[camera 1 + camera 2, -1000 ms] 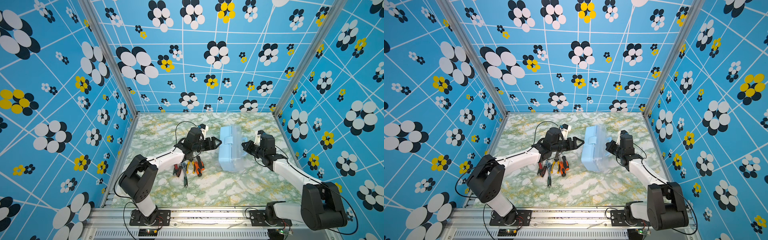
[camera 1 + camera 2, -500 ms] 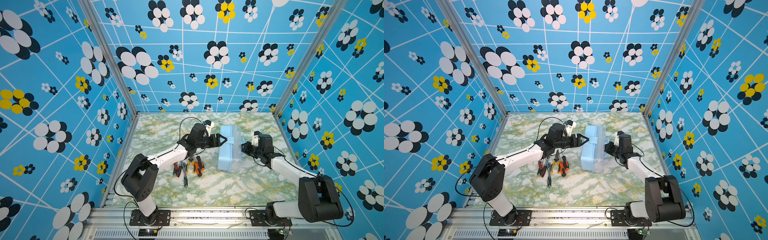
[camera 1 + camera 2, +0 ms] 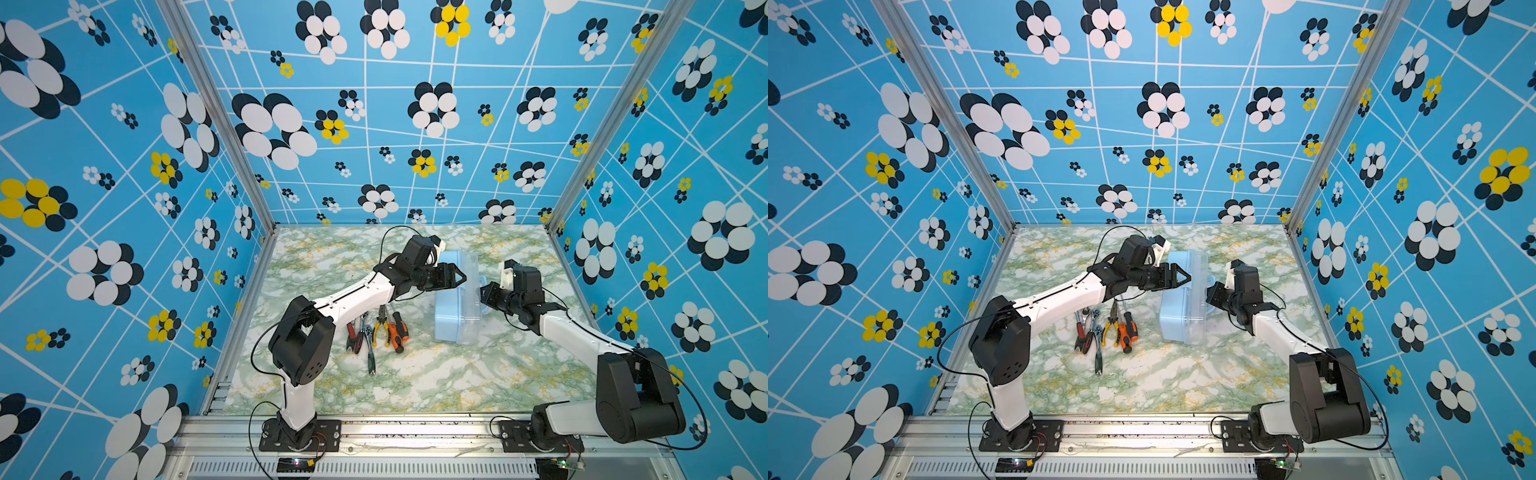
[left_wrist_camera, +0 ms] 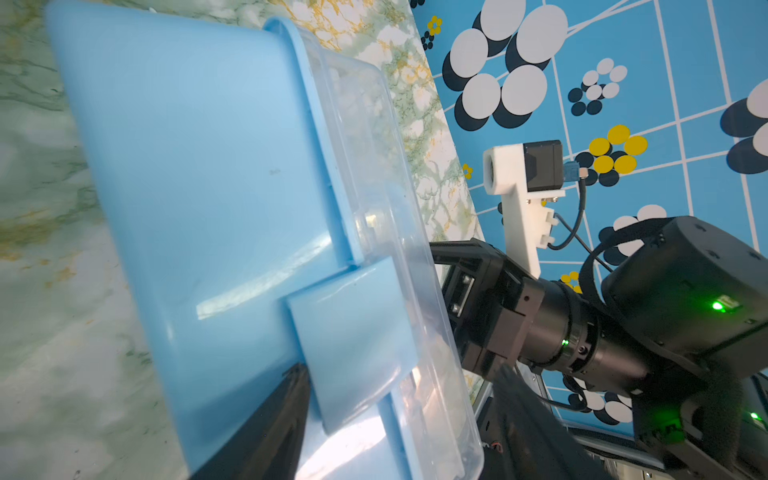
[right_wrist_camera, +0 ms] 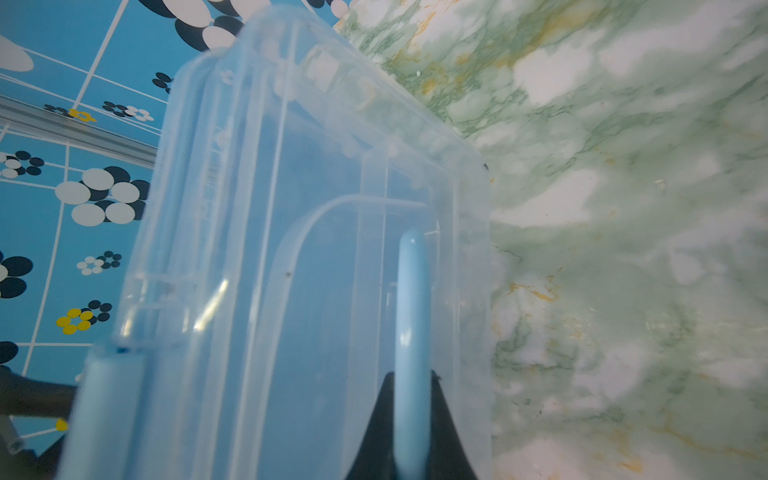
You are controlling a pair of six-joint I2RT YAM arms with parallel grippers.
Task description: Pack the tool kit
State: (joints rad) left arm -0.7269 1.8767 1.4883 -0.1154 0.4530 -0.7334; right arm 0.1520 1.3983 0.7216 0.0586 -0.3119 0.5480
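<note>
The tool kit box (image 3: 455, 311) (image 3: 1183, 316), light blue with a clear lid, stands tipped on its side on the marble table, lid facing right. My right gripper (image 3: 484, 291) (image 5: 411, 376) is shut on the box's blue handle (image 5: 411, 299). My left gripper (image 3: 457, 276) (image 4: 401, 370) is open, its jaws astride the box's upper edge at the blue latch (image 4: 353, 332). One finger (image 4: 291, 399) lies along the blue base. Left of the box lie the orange-black screwdriver (image 3: 397, 332), yellow-handled pliers (image 3: 381, 330) and chrome ratchet wrenches (image 3: 368, 340).
A red-black screwdriver (image 3: 351, 334) lies at the left end of the tool row, just under my left forearm (image 3: 353, 295). Blue flowered walls close in the table (image 3: 415, 382) on three sides. A metal rail (image 3: 395, 428) carries both arm bases at the front.
My left gripper has swung right to the box's upper edge and its jaws have narrowed. The box has tipped further onto its side, with the right gripper still on the handle.
</note>
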